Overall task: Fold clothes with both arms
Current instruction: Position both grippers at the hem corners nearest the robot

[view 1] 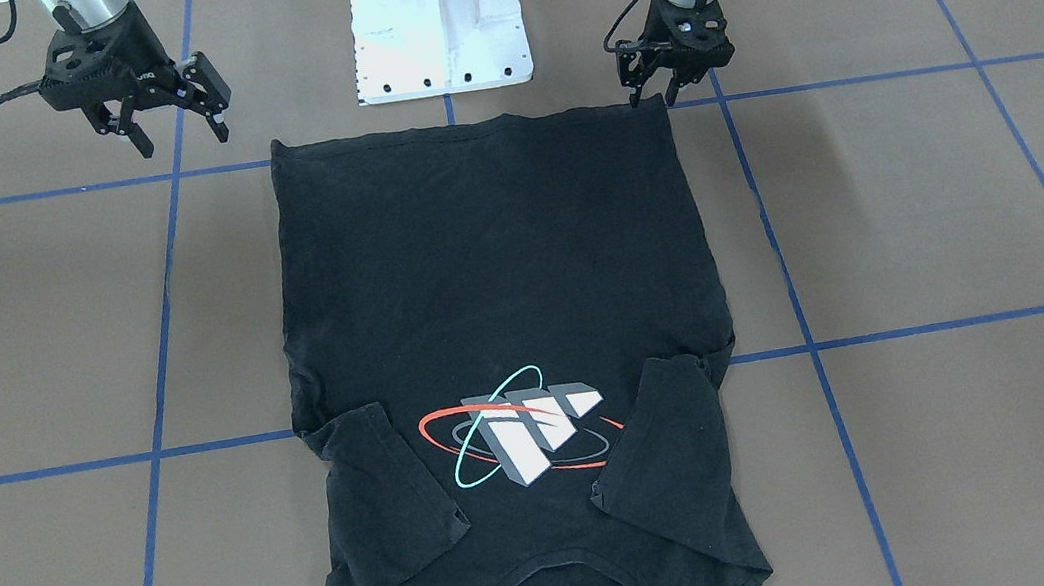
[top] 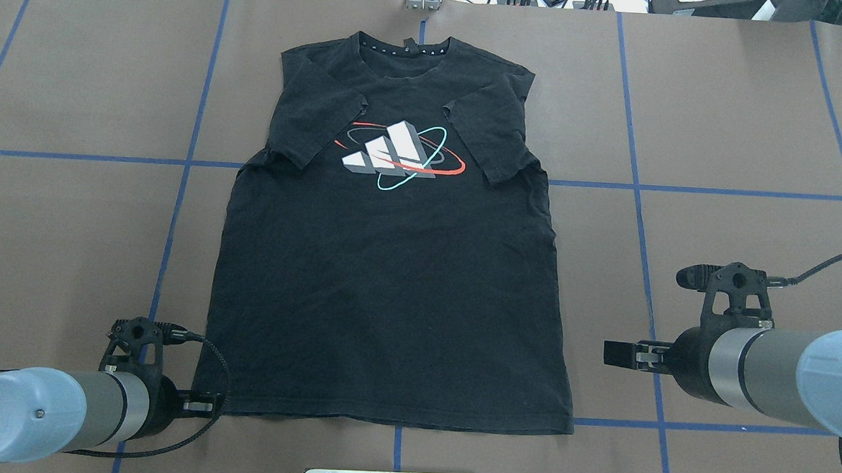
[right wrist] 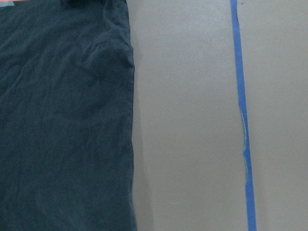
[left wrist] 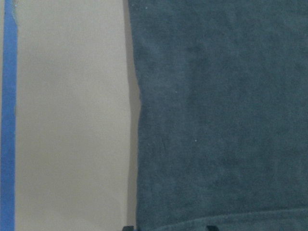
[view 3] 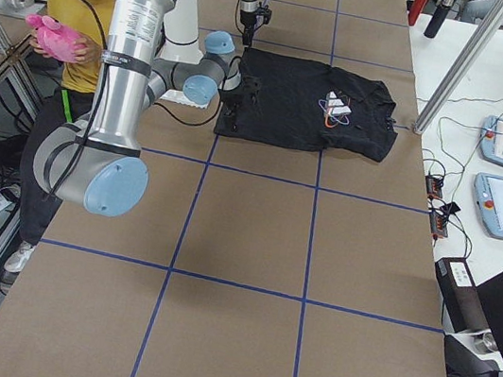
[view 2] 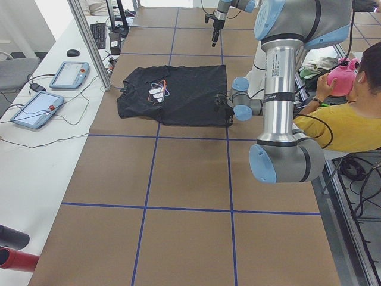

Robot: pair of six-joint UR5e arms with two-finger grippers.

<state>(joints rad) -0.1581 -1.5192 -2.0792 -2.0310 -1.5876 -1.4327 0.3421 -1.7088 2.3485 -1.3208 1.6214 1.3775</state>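
Brown table (view 1: pixel 923 200), black T-shirt (view 1: pixel 488 267) flat; left claw (view 1: pixel 655 97) agape at its hem corner, right claw (view 1: pixel 182 141) agape alongside, both empty.

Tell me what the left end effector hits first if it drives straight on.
Probably the hem corner of the shirt: the left end effector points down right over it, with the table just beneath.

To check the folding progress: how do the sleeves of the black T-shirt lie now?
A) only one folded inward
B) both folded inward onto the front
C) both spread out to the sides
B: both sleeves lie on the front of the T-shirt, one on each side of the logo.
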